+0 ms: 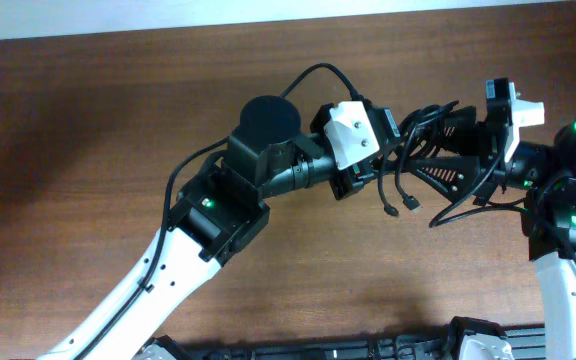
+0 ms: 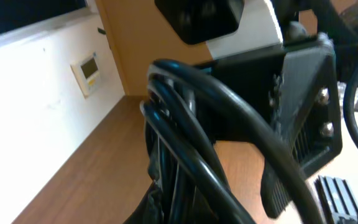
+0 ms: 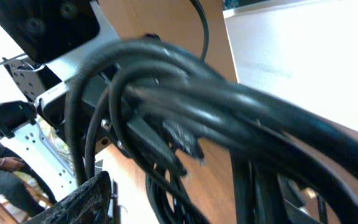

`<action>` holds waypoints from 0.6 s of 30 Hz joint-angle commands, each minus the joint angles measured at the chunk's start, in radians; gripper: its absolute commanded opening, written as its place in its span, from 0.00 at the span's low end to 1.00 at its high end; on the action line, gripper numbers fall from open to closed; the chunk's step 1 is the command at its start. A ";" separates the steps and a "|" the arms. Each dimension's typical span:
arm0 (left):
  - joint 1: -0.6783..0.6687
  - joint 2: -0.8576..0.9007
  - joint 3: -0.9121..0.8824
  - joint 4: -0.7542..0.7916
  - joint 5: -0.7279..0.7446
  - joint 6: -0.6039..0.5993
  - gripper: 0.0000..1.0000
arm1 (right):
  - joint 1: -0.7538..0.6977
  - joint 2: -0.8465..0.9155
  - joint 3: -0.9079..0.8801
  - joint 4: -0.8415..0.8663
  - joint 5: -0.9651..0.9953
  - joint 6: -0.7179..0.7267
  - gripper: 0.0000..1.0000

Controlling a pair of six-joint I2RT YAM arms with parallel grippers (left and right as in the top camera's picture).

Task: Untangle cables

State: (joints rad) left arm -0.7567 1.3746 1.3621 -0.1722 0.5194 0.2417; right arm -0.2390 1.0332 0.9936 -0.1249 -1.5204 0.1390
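Jaws both buried in the cables (image 1: pixel 409 150), left most likely clamped, right still closing; bundle hangs between left gripper (image 1: pixel 388 152) and right gripper (image 1: pixel 433 150), equally near both, running left-right

1. This looks like a robotics lab set up in a plain office-like room.
2. Two robot arms, one white and black (image 1: pixel 168 260) and one at the right (image 1: pixel 568 280), work over a bare wooden counter (image 1: pixel 88 120).
3. A white wall (image 2: pixel 30 93) carries a small control panel (image 2: pixel 87 71).
4. A white metal frame (image 3: pixel 23 134) stands nearby, and a person's arm (image 3: pixel 2 165) shows at the edge beside it.
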 commanded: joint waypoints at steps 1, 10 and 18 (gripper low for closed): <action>-0.006 0.007 0.006 -0.024 -0.003 -0.010 0.00 | -0.003 -0.005 0.007 0.029 -0.010 -0.002 0.64; -0.006 0.007 0.006 -0.046 -0.031 -0.010 0.00 | -0.003 -0.005 0.007 0.040 -0.010 -0.002 0.17; -0.006 0.007 0.006 -0.046 -0.124 -0.010 0.00 | -0.003 -0.005 0.007 0.035 -0.010 0.001 0.04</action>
State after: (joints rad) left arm -0.7609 1.3746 1.3624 -0.2203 0.4808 0.2417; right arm -0.2428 1.0336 0.9928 -0.0925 -1.5036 0.1463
